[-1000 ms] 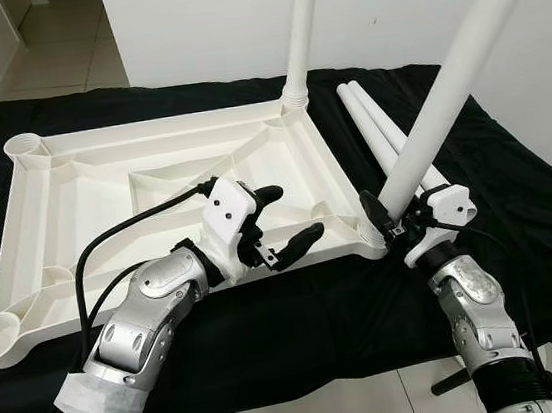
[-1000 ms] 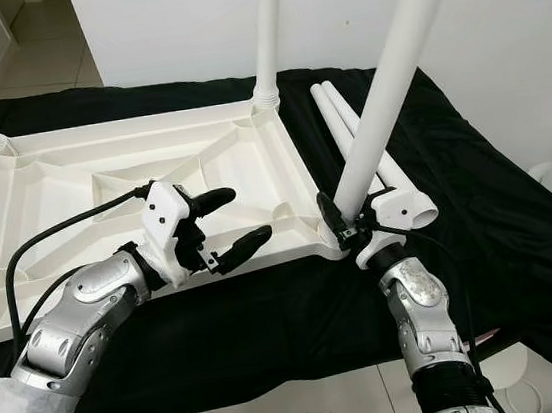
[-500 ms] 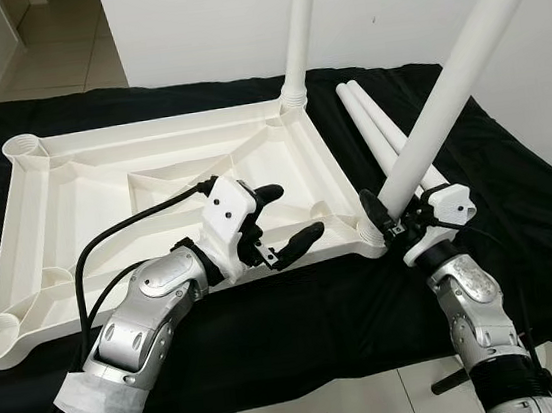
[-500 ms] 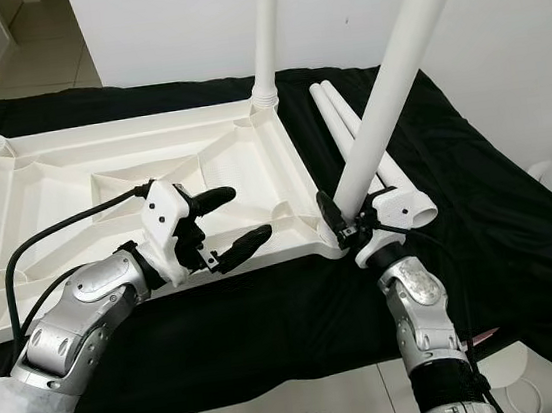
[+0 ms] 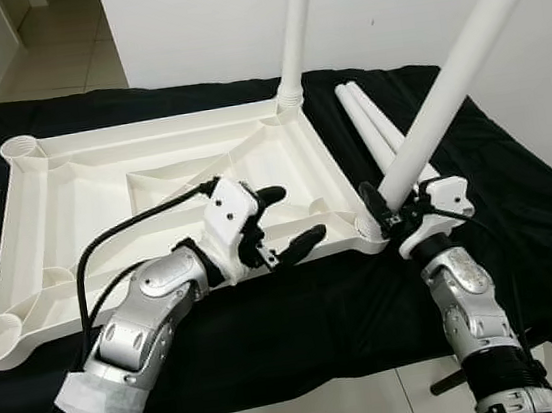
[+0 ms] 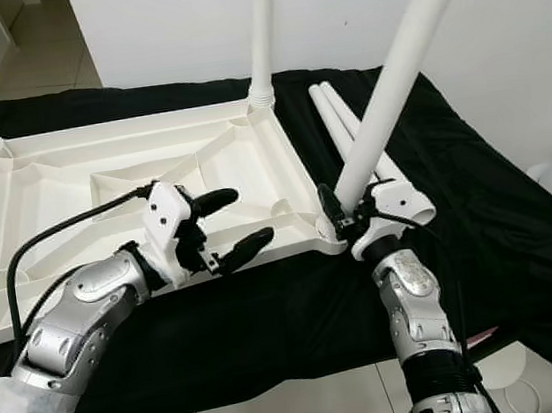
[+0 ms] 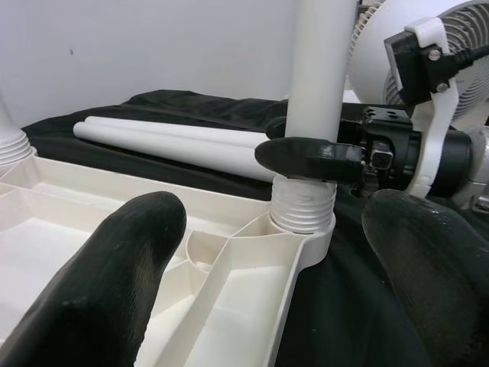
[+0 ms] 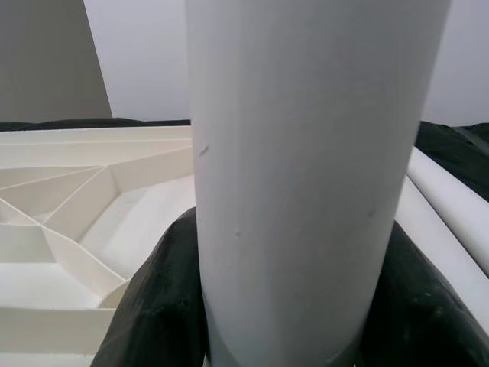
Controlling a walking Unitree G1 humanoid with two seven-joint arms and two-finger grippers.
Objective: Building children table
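White table leg (image 5: 460,63) sits clamped between the right gripper (image 5: 383,215) fingers; left gripper (image 5: 283,224) fingers spread open nearby

Upturned white tabletop (image 5: 84,205) with legs partly fitted.

It lies underside up, ribbed, on black cloth. One leg (image 5: 294,23) stands in the far corner socket; a second leg (image 5: 460,63) leans in the near right socket, perhaps not fully seated. Two loose legs (image 5: 373,134) lie beside it.
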